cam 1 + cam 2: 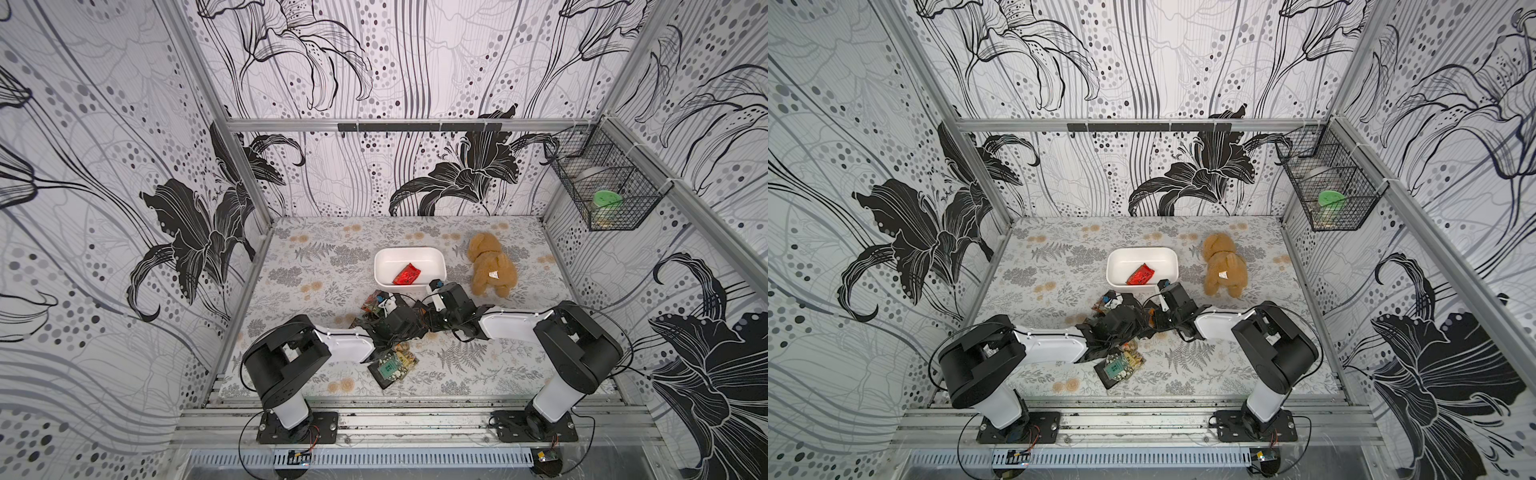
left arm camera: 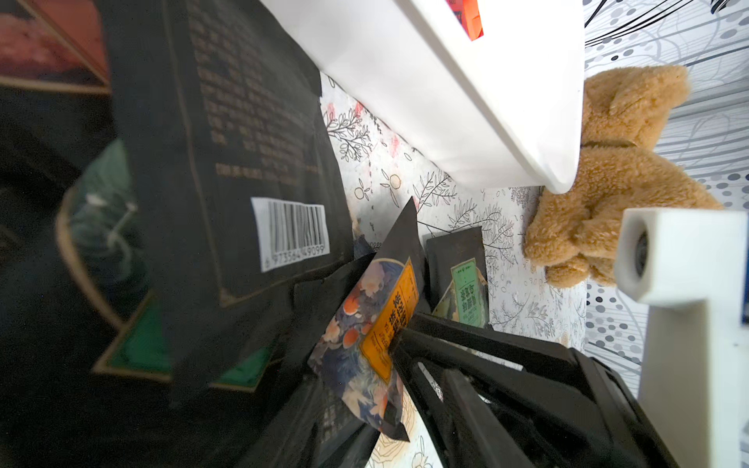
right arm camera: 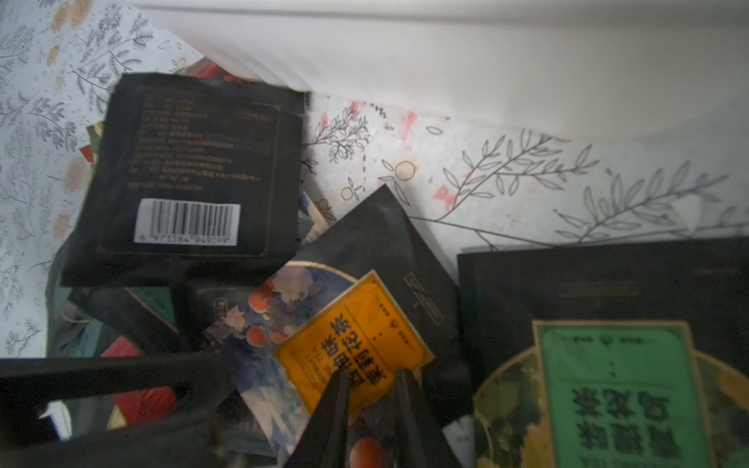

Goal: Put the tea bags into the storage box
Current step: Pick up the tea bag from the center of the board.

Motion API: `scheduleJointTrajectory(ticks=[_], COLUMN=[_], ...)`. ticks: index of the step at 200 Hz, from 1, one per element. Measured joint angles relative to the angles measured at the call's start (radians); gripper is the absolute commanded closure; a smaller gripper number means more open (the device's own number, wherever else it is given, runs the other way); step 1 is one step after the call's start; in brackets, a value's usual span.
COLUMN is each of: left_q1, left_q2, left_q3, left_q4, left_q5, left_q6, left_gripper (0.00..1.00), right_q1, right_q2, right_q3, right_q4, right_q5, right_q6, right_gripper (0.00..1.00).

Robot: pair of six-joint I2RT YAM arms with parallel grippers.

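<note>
The white storage box (image 1: 382, 266) (image 2: 446, 101) stands mid-table with one red tea bag (image 1: 407, 274) in it. Just in front of it my two grippers meet over scattered tea bags (image 1: 392, 365). My right gripper (image 3: 373, 377) (image 1: 422, 311) is part open around an orange-labelled tea bag (image 3: 348, 344) (image 2: 385, 324), which sits tilted. That bag's lower end lies between the spread fingers of my left gripper (image 2: 385, 405) (image 1: 409, 322). A black bag with a barcode (image 3: 186, 182) and a green-labelled bag (image 3: 616, 385) lie beside it.
A tan plush toy (image 1: 490, 266) (image 2: 608, 170) lies right of the box. A black wire basket (image 1: 602, 183) holding a green-lidded jar hangs on the right wall. More tea bags (image 1: 372, 301) lie left of the box's near corner.
</note>
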Motion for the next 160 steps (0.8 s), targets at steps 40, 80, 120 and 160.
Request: scheduleJointTrajectory(ticks=[40, 80, 120, 160], left_q1=[0.015, 0.022, 0.032, 0.04], left_q2=[0.021, 0.041, 0.061, 0.079], left_q3=[-0.001, -0.001, -0.001, -0.011], left_q4=[0.04, 0.061, 0.08, 0.102], left_q5=[0.01, 0.011, 0.013, 0.027], left_q6=[-0.025, -0.039, -0.046, -0.046], left_gripper=[0.58, 0.67, 0.81, 0.98], right_q1=[-0.002, -0.002, -0.002, -0.002], right_q2=[0.001, 0.001, -0.003, -0.063], right_q3=[0.001, 0.001, -0.001, -0.029], right_q4=[0.0, 0.005, 0.017, 0.036], right_q5=[-0.011, -0.035, -0.048, -0.059], right_q6=[0.003, 0.003, 0.003, 0.002], right_gripper=[0.76, 0.76, 0.75, 0.75])
